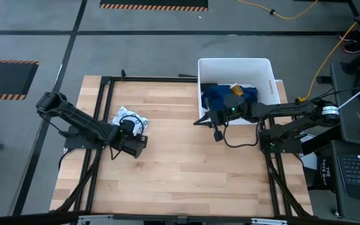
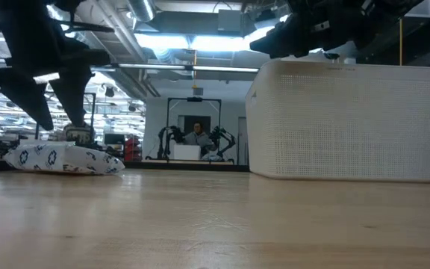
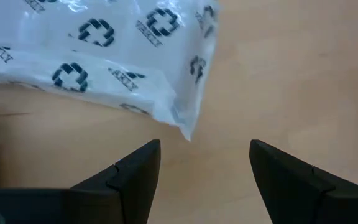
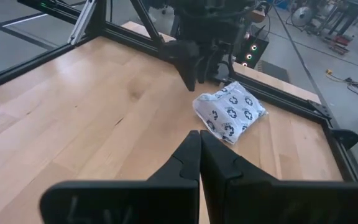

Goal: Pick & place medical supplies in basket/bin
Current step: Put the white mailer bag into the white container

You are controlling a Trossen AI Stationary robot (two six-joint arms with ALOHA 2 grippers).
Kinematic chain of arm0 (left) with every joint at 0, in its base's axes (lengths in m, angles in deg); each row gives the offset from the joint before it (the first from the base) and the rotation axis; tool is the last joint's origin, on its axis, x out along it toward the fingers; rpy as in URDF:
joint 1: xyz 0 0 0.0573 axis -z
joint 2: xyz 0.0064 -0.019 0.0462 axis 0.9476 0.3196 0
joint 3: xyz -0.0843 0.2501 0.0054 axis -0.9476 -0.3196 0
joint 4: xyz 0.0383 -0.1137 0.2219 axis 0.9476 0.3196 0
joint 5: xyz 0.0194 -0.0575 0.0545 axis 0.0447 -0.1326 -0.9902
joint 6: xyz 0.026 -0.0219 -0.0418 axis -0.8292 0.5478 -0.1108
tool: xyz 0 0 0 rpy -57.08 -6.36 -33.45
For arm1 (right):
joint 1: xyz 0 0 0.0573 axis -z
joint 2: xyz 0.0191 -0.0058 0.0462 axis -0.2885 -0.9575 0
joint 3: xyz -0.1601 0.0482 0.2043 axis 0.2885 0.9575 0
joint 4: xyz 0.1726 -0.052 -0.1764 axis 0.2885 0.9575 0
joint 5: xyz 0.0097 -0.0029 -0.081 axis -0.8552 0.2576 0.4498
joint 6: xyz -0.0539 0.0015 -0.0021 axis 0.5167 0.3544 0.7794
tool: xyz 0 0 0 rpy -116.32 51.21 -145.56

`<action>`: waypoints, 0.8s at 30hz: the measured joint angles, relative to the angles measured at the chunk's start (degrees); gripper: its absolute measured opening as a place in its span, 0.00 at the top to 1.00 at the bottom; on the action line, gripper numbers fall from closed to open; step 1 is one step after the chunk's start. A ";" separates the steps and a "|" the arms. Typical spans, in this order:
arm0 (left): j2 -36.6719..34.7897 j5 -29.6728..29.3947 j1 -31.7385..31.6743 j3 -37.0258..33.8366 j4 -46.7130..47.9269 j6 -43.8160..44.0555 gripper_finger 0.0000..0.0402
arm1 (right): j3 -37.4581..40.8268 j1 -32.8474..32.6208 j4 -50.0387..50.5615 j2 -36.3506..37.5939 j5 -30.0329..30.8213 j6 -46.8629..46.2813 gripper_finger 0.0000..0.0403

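A white packet (image 1: 132, 117) with dark printed crosses lies flat on the wooden table at the left; it also shows in the left wrist view (image 3: 98, 50) and the low view (image 2: 62, 159). My left gripper (image 3: 204, 163) hangs open just above the table. Its fingers point steeply down at the packet's corner (image 3: 188, 132), which lies a little ahead of the tips and untouched. The white bin (image 1: 267, 69) stands at the far right with a dark-blue cloth (image 1: 220, 95) inside. My right gripper (image 4: 199, 149) is shut and holds nothing. It hovers beside the bin's near-left corner and points toward the table's left.
A black metal frame (image 1: 108, 81) runs round the table's edges. Bare wood lies between the packet and the bin. A yellowish item (image 1: 236, 86) rests on the cloth in the bin. Beyond the table a person (image 2: 196, 138) sits at another station.
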 joint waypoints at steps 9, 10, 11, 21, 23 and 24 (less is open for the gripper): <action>2.96 -1.01 -1.23 -2.98 0.26 3.11 0.40 | 0.00 0.03 0.04 0.00 0.00 -0.19 0.99; 3.27 -1.02 -1.55 -2.98 0.14 3.11 0.40 | 0.00 0.03 0.04 0.00 0.00 -0.20 0.99; 3.49 -1.01 -1.77 -2.98 -0.06 3.11 0.40 | 0.00 0.03 0.06 0.00 0.00 -0.22 0.99; 7.66 -1.00 -4.57 -2.98 -2.69 3.10 0.40 | 0.00 0.03 0.04 0.00 0.00 -0.30 0.99; 8.51 -1.04 -5.29 -2.98 -2.70 3.08 0.40 | 0.00 0.03 0.04 0.00 0.00 -0.29 0.99; 8.88 -1.02 -5.74 -2.96 -2.66 2.75 0.40 | 0.00 0.03 0.04 0.00 0.00 -0.31 0.99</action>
